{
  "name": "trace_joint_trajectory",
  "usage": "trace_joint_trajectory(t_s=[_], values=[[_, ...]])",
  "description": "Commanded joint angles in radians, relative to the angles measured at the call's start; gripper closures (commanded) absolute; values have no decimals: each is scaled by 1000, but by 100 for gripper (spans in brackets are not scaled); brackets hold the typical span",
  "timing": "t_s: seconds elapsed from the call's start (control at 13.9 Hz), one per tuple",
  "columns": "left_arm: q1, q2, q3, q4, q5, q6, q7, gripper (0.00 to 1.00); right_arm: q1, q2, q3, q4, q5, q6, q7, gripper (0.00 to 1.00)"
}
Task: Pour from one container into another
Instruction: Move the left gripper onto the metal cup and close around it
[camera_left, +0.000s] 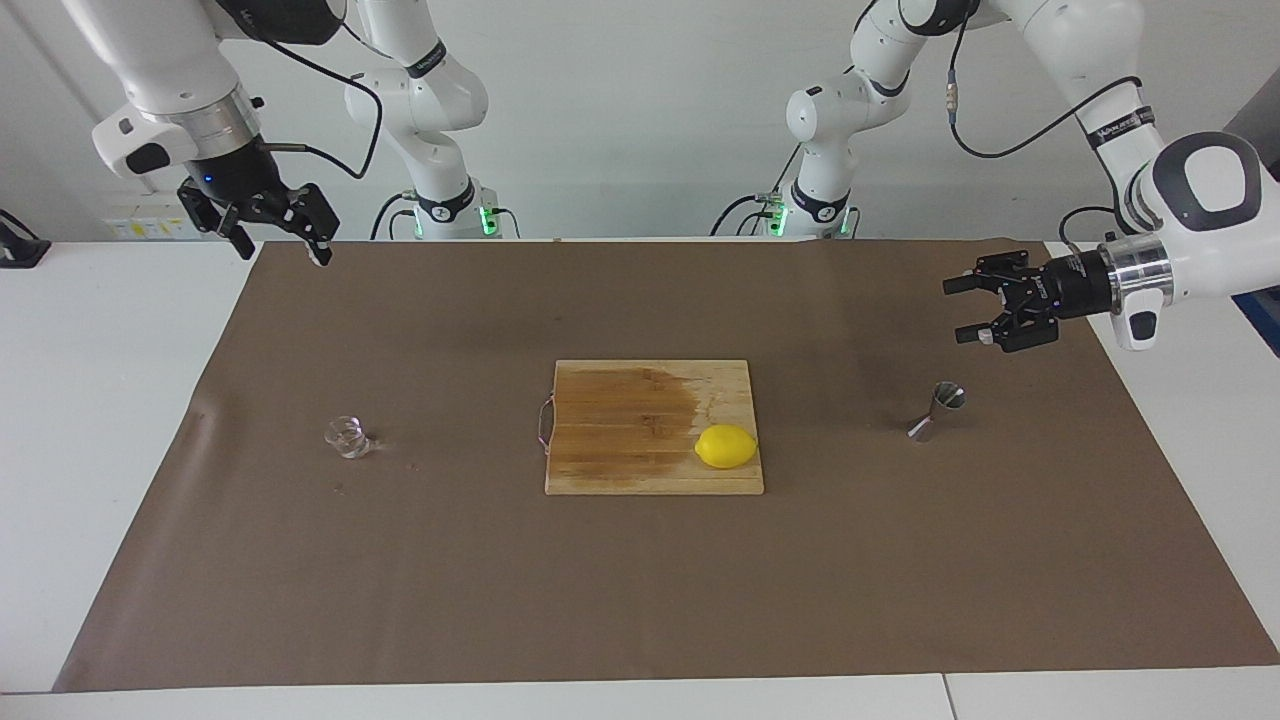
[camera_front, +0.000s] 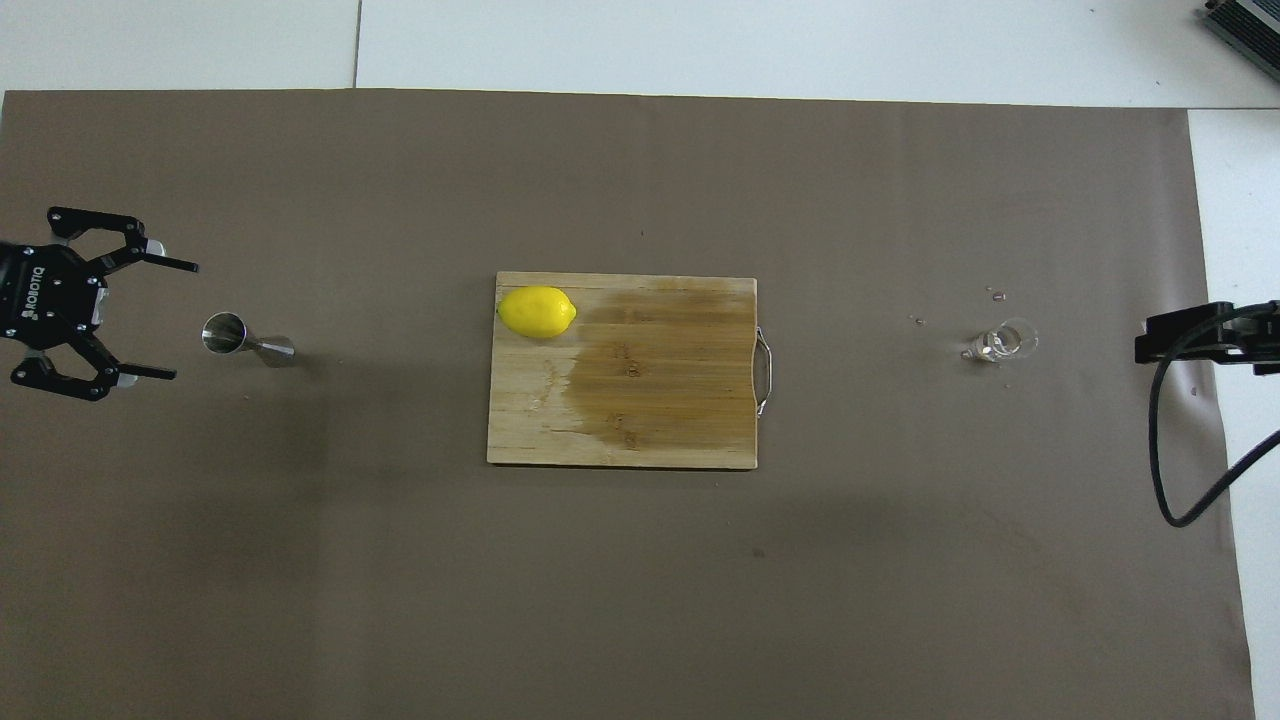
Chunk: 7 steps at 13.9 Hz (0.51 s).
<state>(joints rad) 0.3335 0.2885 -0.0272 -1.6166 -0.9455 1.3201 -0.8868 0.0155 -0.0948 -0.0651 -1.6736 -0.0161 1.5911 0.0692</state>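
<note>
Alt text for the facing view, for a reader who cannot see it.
The open left gripper hangs above a steel jigger; the open right gripper waits high, away from a glass cup. Between them a lemon lies on a cutting board.

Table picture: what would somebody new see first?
The bright yellow lemon pops out first, sitting on a corner of the wooden cutting board in the middle of the brown mat. Next comes the left pincer, open and up in the air over the mat close to the shiny steel jigger. The tiny glass cup stands alone toward the right arm's end, and the right pincer waits high over the mat's edge.
</note>
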Motion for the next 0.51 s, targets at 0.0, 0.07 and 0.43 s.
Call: trace_joint_trajectory(t_s=[0.0, 0.07, 0.43], values=[[55, 34, -7, -26, -76, -45, -17, 0, 3, -22, -9, -21, 24, 1, -15, 0], [68, 47, -7, -40, -97, -51, -17, 0, 3, -22, -9, -21, 24, 3, -15, 0], [93, 107, -7, -69, -177, -58, -105, 0, 3, -22, -9, -21, 24, 1, -15, 0]])
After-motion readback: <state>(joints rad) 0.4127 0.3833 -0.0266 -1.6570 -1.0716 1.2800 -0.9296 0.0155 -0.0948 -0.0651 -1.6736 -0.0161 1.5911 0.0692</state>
